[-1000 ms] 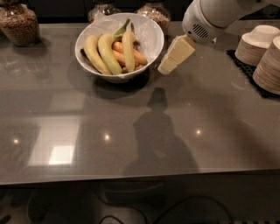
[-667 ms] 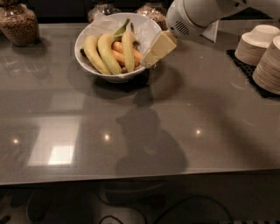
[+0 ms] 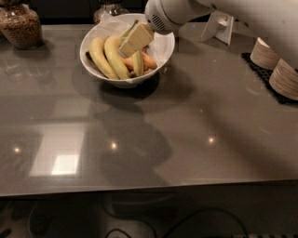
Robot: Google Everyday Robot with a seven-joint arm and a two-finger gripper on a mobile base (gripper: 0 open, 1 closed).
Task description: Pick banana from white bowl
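Observation:
The white bowl stands at the back of the grey table, left of centre. The slim banana lies in its middle with the greenish stem end pointing to the back; its middle part is hidden by my gripper. Two fatter yellow bananas lie to its left and orange sticks to its right. My gripper, cream-coloured at the end of the white arm, is inside the bowl's rim, right over the slim banana. Whether it touches the banana I cannot tell.
A glass jar of brown grains stands at the back left, a second jar behind the bowl. Stacked beige paper bowls sit on a black mat at the right edge. A white card stand is at the back right.
My gripper has moved left, from beside the bowl's right rim to over the bowl's middle, above the slim banana. The bowl and fruit have not moved.

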